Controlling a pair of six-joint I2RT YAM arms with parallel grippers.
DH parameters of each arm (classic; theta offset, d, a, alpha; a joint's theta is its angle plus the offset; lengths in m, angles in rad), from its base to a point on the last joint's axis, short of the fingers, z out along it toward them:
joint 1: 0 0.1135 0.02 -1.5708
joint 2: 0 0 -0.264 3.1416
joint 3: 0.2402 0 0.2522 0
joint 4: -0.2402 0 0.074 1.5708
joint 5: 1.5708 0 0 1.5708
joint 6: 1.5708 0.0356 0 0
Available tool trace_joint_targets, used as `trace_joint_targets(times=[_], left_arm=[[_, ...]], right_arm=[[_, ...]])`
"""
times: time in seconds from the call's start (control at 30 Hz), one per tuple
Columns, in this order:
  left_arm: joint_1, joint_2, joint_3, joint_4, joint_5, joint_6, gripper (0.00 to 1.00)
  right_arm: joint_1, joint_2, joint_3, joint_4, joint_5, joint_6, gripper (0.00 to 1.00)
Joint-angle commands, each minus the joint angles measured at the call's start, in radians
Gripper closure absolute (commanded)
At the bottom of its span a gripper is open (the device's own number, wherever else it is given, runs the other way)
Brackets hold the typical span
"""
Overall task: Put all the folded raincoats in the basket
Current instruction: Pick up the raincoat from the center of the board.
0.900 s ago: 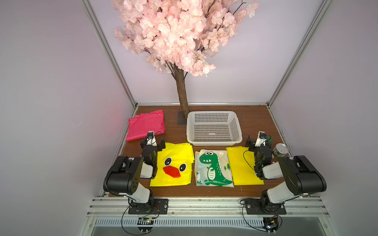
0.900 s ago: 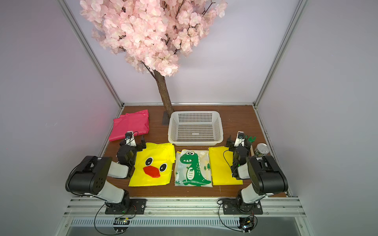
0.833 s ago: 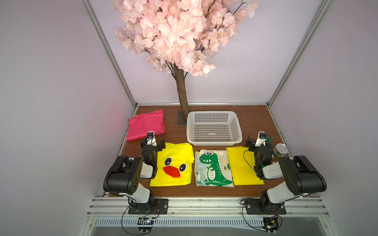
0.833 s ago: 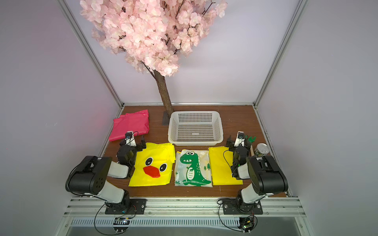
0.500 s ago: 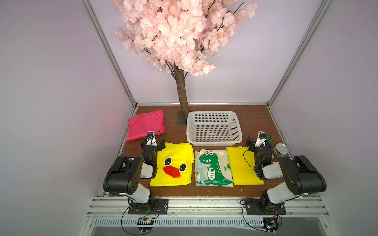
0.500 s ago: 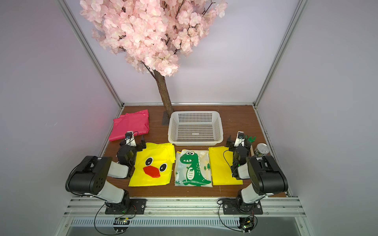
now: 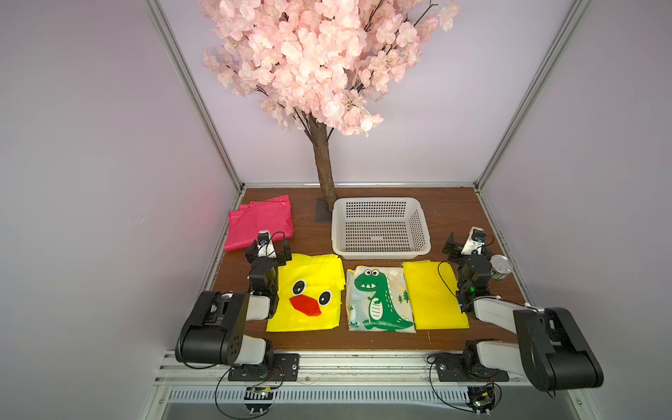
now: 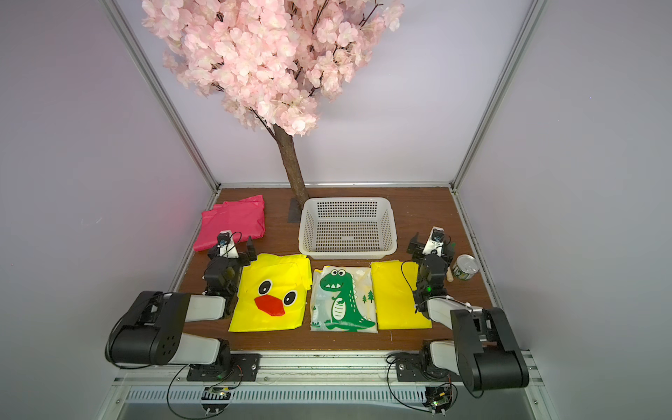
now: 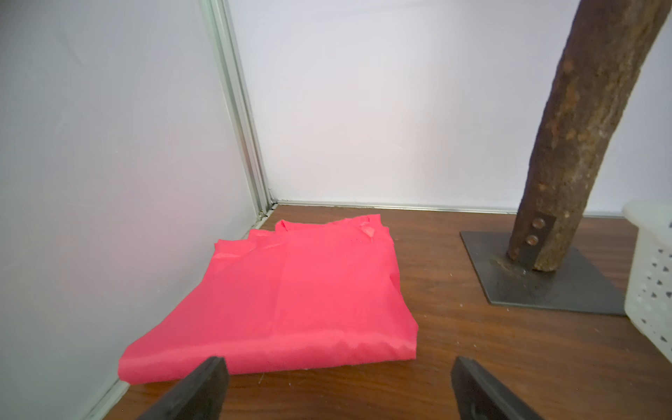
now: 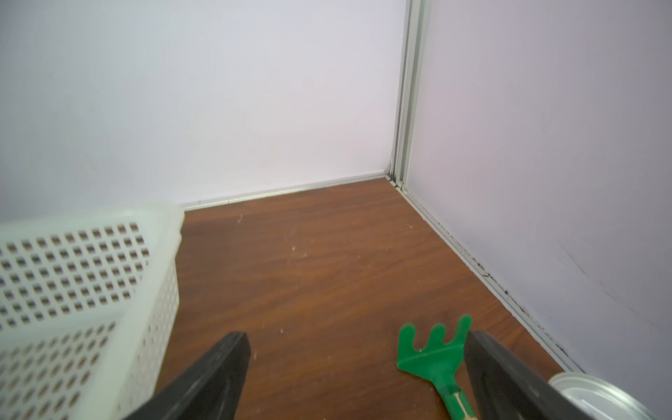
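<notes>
Left claw (image 9: 338,367) and right claw (image 10: 356,338) gape empty, a tree (image 7: 323,160) just left of the basket (image 7: 382,251), can (image 7: 500,267) and rake (image 10: 432,352) beside right claw

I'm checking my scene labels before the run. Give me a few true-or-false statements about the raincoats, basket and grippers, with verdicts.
1. The basket has nothing in it. True.
2. The dinosaur raincoat lies between the duck raincoat and the plain yellow raincoat. True.
3. The left gripper is shut on the pink raincoat. False: it stands open and empty, with the pink raincoat lying ahead of it.
4. The can stands in the basket. False: it stands on the table, outside the basket, at the robot's right edge.
5. The right gripper is open. True.
</notes>
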Motion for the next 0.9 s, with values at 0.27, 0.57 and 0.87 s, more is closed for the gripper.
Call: trace_joint_targets(times=[0.27, 0.57, 0.87], left_arm=[[-0.043, -0.370, 0.251, -0.716, -0.112, -0.267, 0.00], [-0.093, -0.441, 0.415, -1.213, 0.239, -0.560, 0.00], [-0.213, -0.554, 0.425, -1.487, 0.499, -0.628, 0.00]], right_arm=[[-0.007, -0.268, 0.189, -0.678, -0.070, 0.454, 0.00], [-0.005, -0.447, 0.275, -1.056, -0.475, 0.547, 0.06], [0.143, -0.487, 0.320, -1.331, -0.720, 0.610, 0.09]])
